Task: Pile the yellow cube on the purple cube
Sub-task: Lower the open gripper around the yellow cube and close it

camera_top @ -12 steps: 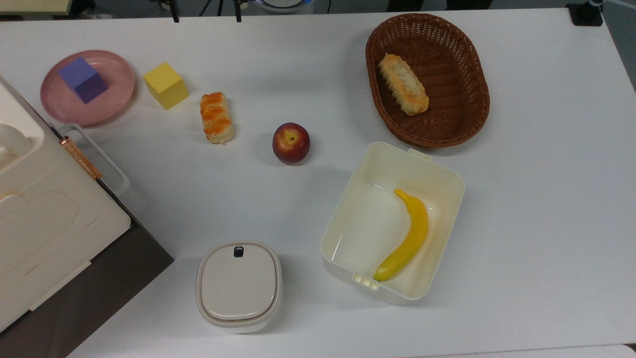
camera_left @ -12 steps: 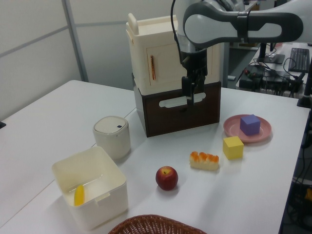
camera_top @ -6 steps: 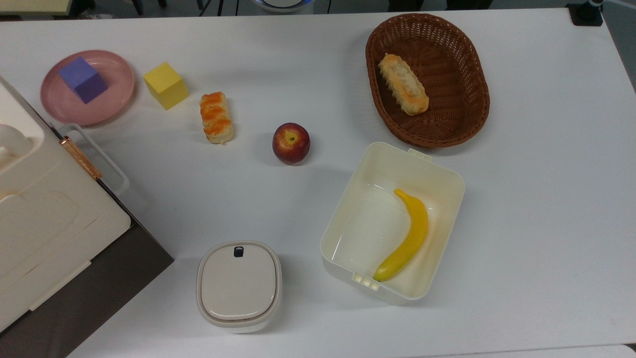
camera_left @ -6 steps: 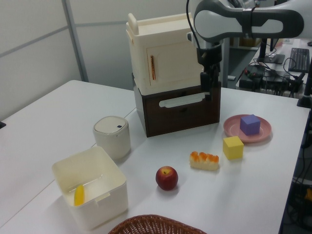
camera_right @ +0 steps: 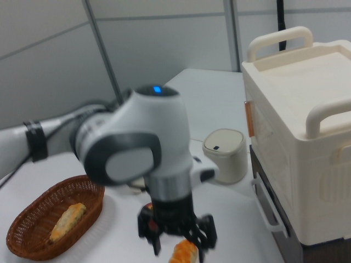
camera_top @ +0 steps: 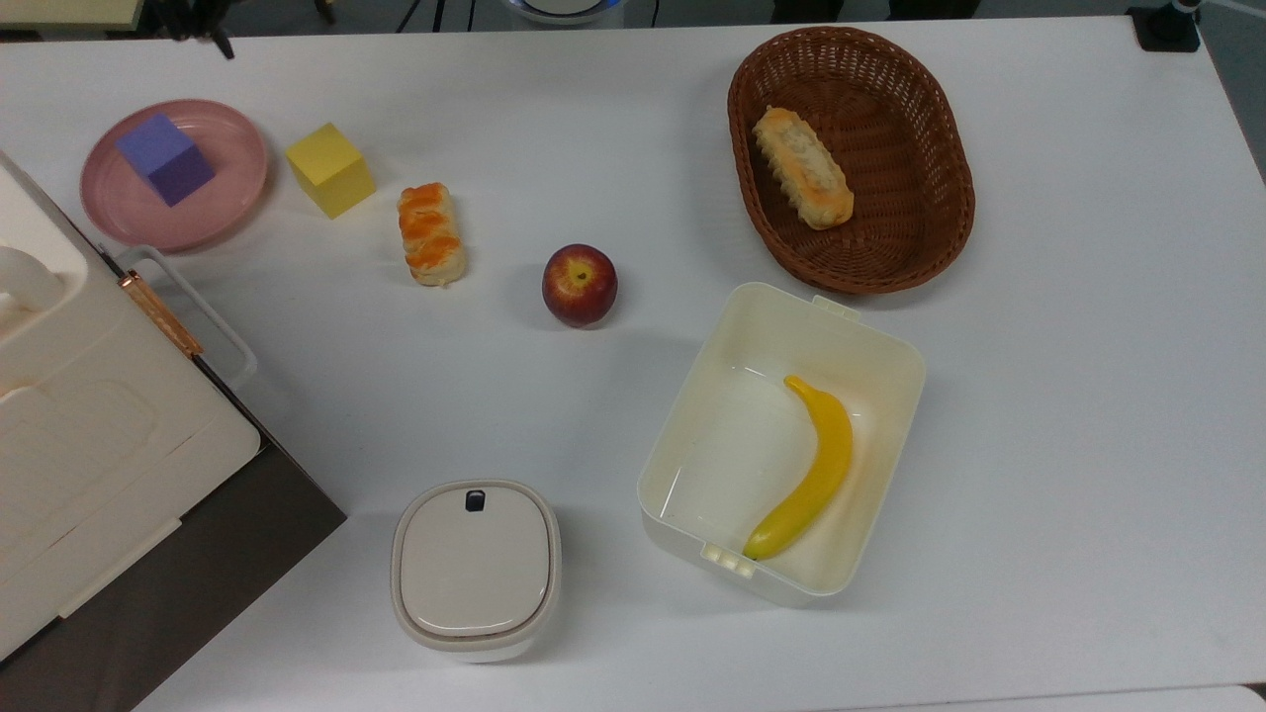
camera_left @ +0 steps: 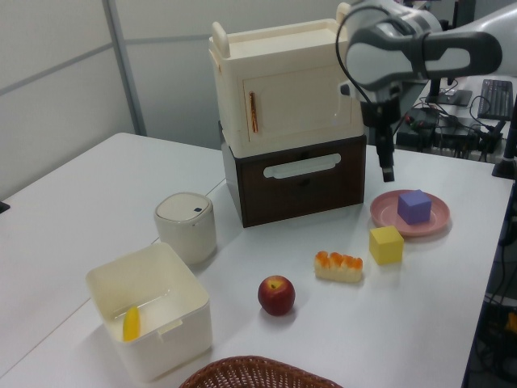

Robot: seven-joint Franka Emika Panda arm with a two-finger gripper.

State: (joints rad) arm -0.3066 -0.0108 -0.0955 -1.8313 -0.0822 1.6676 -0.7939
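My gripper (camera_left: 387,168) hangs empty, fingers apart, above the plate (camera_left: 380,212) holding the purple cube (camera_left: 414,206); the yellow cube (camera_left: 386,244), below and nearer the camera on the table (camera_left: 452,307), looks light, rigid, matte, so I'd pinch two opposite flat faces.

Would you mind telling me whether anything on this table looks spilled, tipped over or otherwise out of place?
Nothing stands out. The yellow cube sits flat on the table beside the pink plate, the purple cube rests on that plate, and the apple stands upright.
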